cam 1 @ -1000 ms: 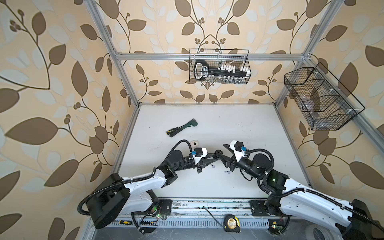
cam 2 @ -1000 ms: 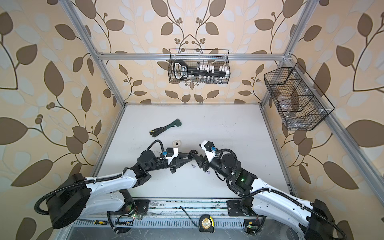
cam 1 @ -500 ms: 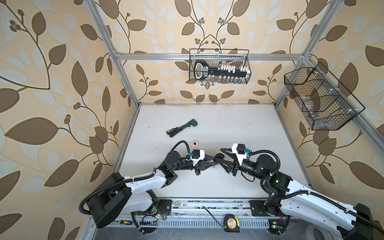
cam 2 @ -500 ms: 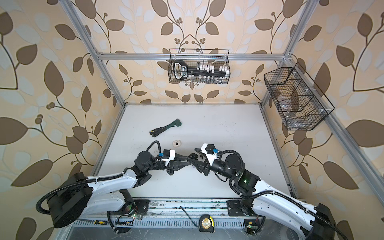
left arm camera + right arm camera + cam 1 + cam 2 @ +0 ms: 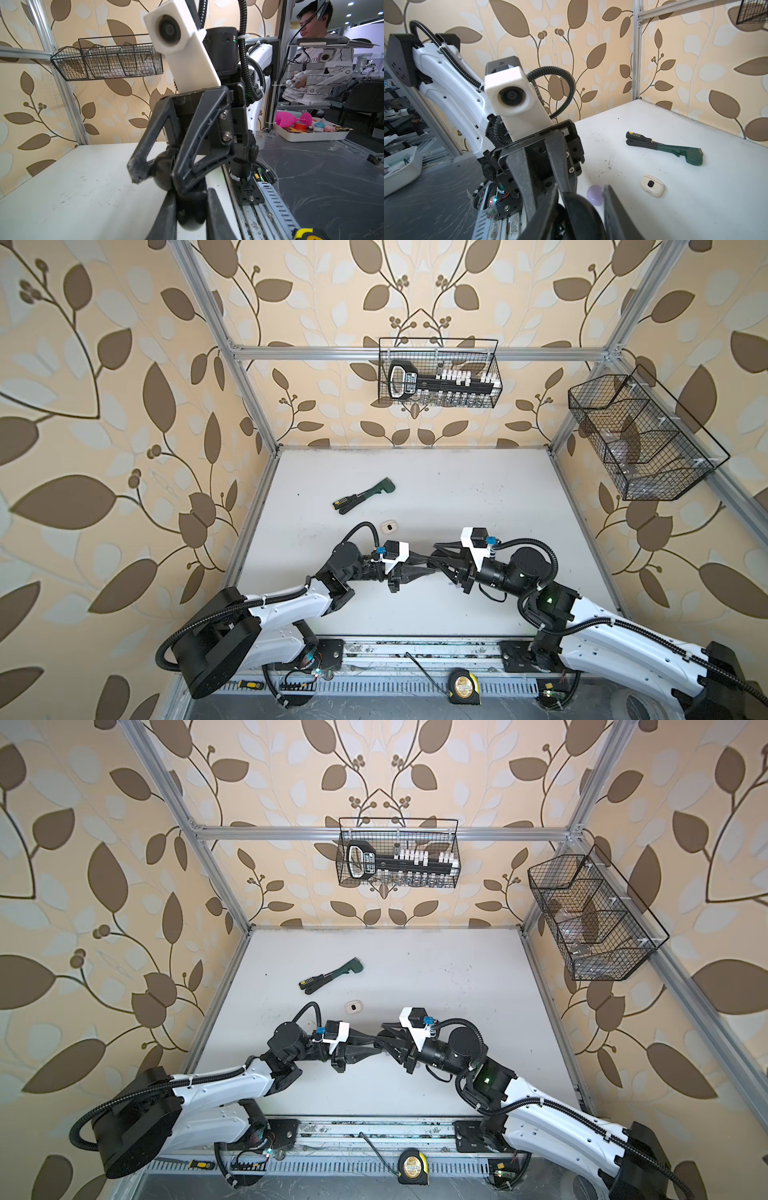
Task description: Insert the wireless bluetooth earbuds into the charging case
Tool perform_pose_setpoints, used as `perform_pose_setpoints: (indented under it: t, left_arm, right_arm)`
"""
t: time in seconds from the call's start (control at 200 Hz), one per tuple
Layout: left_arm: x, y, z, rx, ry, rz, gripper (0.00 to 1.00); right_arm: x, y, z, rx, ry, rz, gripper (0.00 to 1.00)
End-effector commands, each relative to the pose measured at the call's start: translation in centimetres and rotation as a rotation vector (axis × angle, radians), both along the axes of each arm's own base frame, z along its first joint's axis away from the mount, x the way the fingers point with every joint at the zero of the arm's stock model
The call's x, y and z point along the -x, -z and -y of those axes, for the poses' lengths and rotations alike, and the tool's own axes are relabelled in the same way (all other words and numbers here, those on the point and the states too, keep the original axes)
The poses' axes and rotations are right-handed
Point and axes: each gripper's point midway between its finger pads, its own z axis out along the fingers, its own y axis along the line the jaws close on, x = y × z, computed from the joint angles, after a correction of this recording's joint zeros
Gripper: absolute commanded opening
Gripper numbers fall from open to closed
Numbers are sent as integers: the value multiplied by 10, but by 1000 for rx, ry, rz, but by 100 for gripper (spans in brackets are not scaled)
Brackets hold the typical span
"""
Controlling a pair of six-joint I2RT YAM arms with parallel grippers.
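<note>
Now the two grippers meet tip to tip, well above the front half of the white table point(image 5: 478, 497). The left gripper point(image 5: 191, 193) is pressed together on a black case point(image 5: 192, 216), a rounded glossy thing pinched between its two fingers. The right gripper point(image 5: 581, 195) reaches in from the opposite side, and its fingers point(image 5: 188, 143) stand on either flank of the same black case. In the right wrist view a thin sliver shows between the case and one finger, and I cannot tell whether the jaws press on it. Just past the right gripper's fingertips, a blurred lilac rounded thing point(image 5: 595, 195) lies on the table. A cream case point(image 5: 389, 526) lies flat near the left gripper, on the side toward the back wall, apart from both arms. A small dark spot sits in its top, too small to name. Farther out the same way lies a green-handled hand tool point(image 5: 365, 495). The earbuds are too small to pick out in any view.
</note>
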Motion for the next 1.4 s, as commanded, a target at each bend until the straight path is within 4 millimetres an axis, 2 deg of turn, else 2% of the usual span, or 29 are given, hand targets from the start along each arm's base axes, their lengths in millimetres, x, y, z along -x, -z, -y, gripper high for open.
perform_pose_setpoints:
  t: [0.0, 0.405, 0.55, 0.765, 0.935, 1.085, 1.18, 1.275, 1.395]
  left_arm:
    - [10, -27, -5, 73, 32, 88, 0]
    - [16, -31, -5, 68, 69, 82, 0]
    - [14, -28, -1, 44, 80, 61, 25]
    - [13, -20, 8, -19, 107, 43, 34]
    - [13, -18, 12, -43, 123, 35, 35]
    - [16, -17, 14, -60, 146, 37, 22]
    - [15, -17, 14, -61, 135, 42, 0]
    - [9, -15, 13, -57, 94, 40, 0]
    - [-10, -11, 8, -27, -48, 35, 0]
  right_arm:
    - [5, -12, -2, -24, -32, 19, 31]
    - [10, -15, -5, -40, -73, 21, 17]
    - [12, -15, -4, -44, -72, 30, 15]
    - [11, -15, -2, -49, -58, 37, 15]
    - [11, -15, -2, -47, -60, 37, 15]
    - [10, -13, -3, -43, -56, 34, 15]
    - [8, -12, -2, -40, -42, 27, 24]
    - [4, -11, 0, -35, -15, 22, 42]
    - [-5, -17, 14, -27, 75, 19, 59]
